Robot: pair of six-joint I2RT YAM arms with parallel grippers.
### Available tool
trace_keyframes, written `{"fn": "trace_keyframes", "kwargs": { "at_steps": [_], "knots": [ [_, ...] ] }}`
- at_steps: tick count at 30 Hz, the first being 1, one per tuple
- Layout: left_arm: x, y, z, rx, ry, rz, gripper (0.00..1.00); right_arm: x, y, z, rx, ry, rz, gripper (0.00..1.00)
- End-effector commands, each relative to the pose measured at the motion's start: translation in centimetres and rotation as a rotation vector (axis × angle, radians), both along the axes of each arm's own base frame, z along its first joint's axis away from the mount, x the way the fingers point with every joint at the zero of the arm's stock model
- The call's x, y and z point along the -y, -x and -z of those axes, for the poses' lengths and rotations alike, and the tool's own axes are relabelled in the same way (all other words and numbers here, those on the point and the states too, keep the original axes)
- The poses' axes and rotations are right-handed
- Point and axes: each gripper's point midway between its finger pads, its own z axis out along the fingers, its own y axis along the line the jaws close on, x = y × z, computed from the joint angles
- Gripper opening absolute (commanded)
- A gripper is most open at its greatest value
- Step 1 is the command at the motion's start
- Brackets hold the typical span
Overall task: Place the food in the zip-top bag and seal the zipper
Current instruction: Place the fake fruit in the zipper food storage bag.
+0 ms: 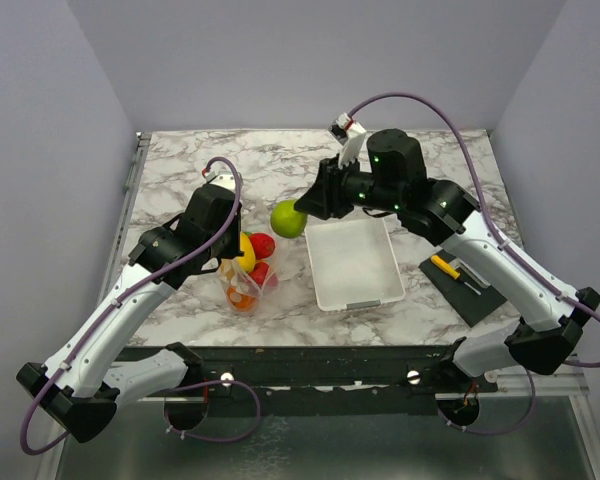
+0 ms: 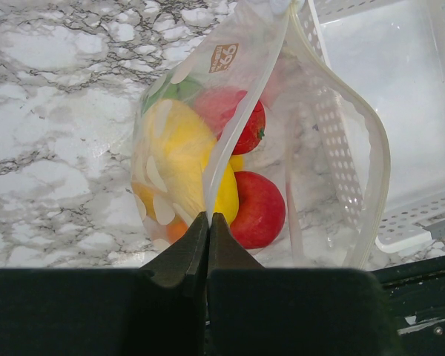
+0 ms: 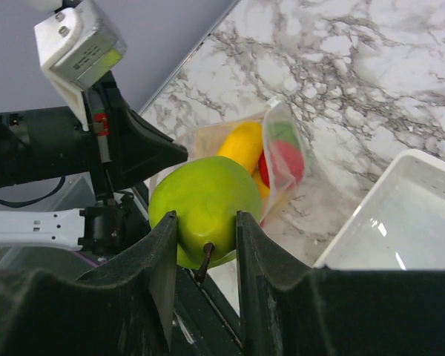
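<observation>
Right fingers clamp the green fruit, covering both its sides.

A white slotted plastic basket sits on the grey-veined marble table, right of centre, its long side running front to back. Just to its right, near the table's front edge, lies a black flat pad carrying a yellow-handled tool
</observation>
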Motion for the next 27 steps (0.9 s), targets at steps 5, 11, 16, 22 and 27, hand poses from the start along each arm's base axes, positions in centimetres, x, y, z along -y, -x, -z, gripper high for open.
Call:
{"fn": "trace_keyframes", "kwargs": {
  "at_steps": [5, 11, 16, 22, 27],
  "knots": [
    [0.1, 0.4, -0.6, 0.012, 0.023, 0.009, 0.00, -4.6, 0.6, 1.2, 0.022, 0.049, -0.019, 0.01],
    [0.2, 0.4, -0.6, 0.009, 0.027, 0.012, 0.00, -6.6, 0.1, 3.7, 0.066, 0.166, 0.036, 0.01],
    [0.2, 0.4, -0.5, 0.009, 0.028, 0.012, 0.00, -7.3, -1.0, 6.3, 0.071, 0.263, 0.112, 0.04],
    [0.1, 0.4, -0.4, 0.008, 0.023, 0.012, 0.00, -7.5, -1.8, 8.4, 0.066, 0.317, 0.177, 0.08],
    [0.1, 0.4, -0.3, 0.007, 0.017, 0.011, 0.00, -8.0, -1.8, 9.4, 0.049, 0.327, 0.182, 0.19]
  ]
}}
